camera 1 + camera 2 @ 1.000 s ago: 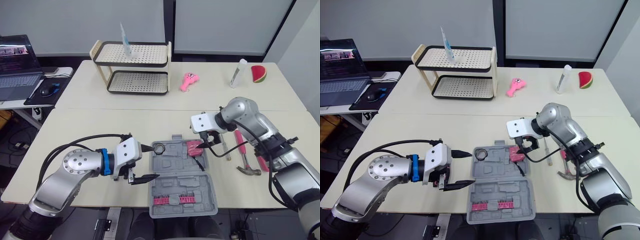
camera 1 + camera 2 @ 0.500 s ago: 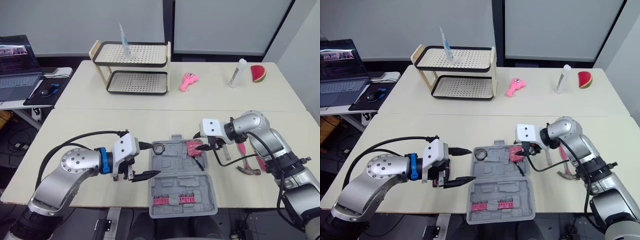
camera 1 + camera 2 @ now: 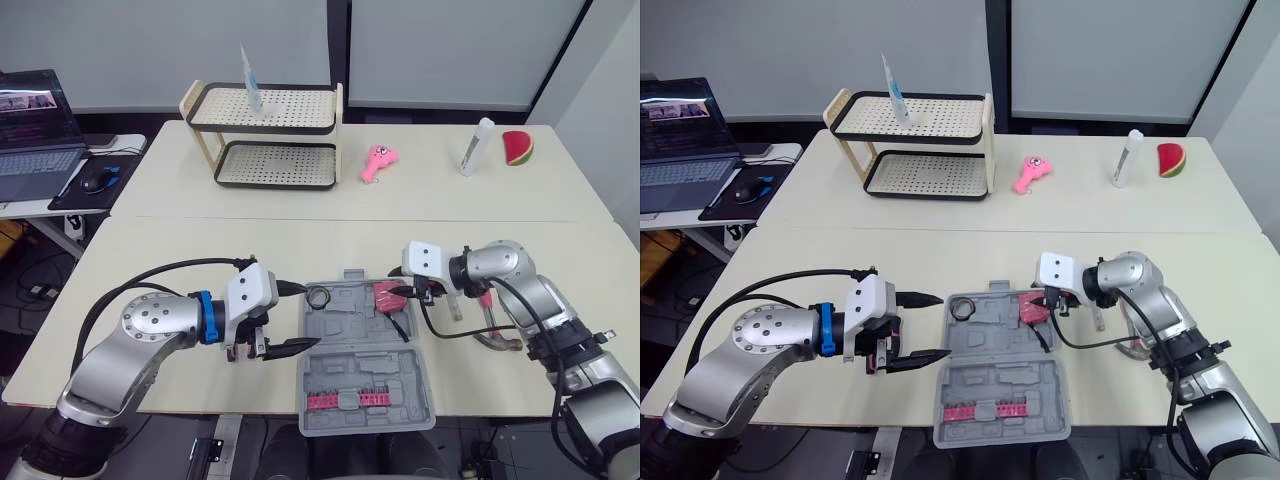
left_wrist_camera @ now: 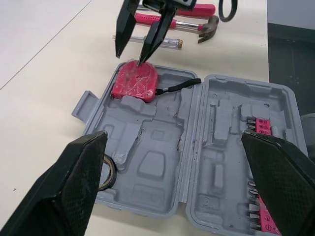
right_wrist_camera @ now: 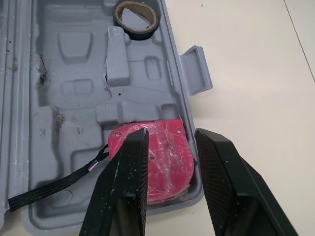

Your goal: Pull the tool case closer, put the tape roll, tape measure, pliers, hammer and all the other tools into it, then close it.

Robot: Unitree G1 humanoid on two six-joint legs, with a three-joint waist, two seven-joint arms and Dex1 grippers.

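The right gripper (image 3: 400,293) is partly closed at the pink tape measure (image 3: 386,296) in the open tool case (image 3: 345,332), the left gripper (image 3: 310,318) wide beside the tape roll (image 3: 318,297).

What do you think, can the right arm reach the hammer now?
Probably yes. The hammer lies uncovered on the table close beside the right arm, whose fingers are partly closed at the pink tape measure.
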